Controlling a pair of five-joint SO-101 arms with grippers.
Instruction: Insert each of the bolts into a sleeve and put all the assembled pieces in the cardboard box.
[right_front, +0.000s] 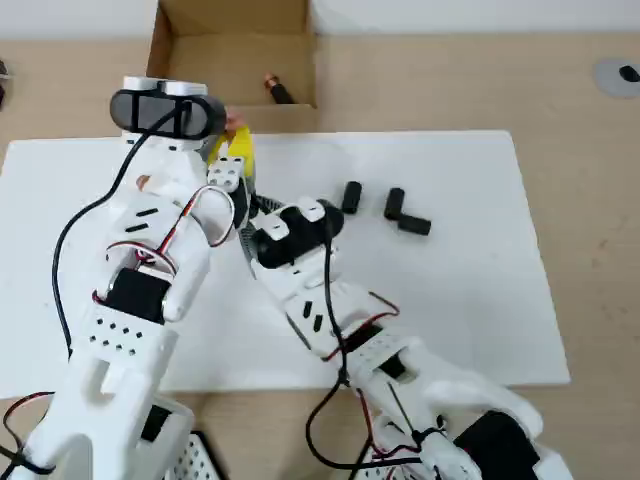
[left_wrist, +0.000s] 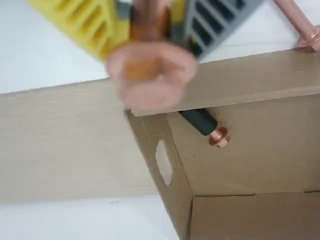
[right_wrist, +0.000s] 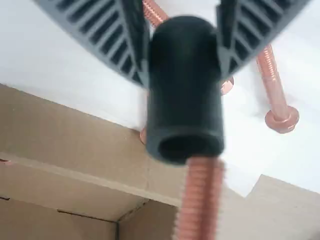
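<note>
Left gripper (left_wrist: 150, 37), one yellow finger and one grey, is closed on a copper bolt (left_wrist: 150, 75). It grips the shank, with the flanged head pointing back toward the wrist. It sits at the far edge of the white mat (right_front: 450, 300), just beside the near wall of the cardboard box (right_front: 230, 60).

Right gripper (right_wrist: 185, 72), both fingers grey, is clamped on a black sleeve (right_wrist: 185, 100). The sleeve's open mouth faces the left gripper. The bolt's threaded end is off to one side of that mouth, not in line with the bore.

The two arms cross close together left of the mat's centre, the left arm's wrist over the right arm's gripper.

Inside the box, one assembled piece (right_front: 277, 90) lies against the near wall toward the right side, black sleeve with a copper head showing.

Three loose sleeves (right_front: 394, 205) lie on the mat to the right of the grippers. One stands a little apart on the left, and the other two touch or nearly touch.

Three loose bolts (right_wrist: 276, 90) lie on the mat just near the box edge, close beside the held sleeve.

The mat lies on a wooden table (right_front: 590, 200).
</note>
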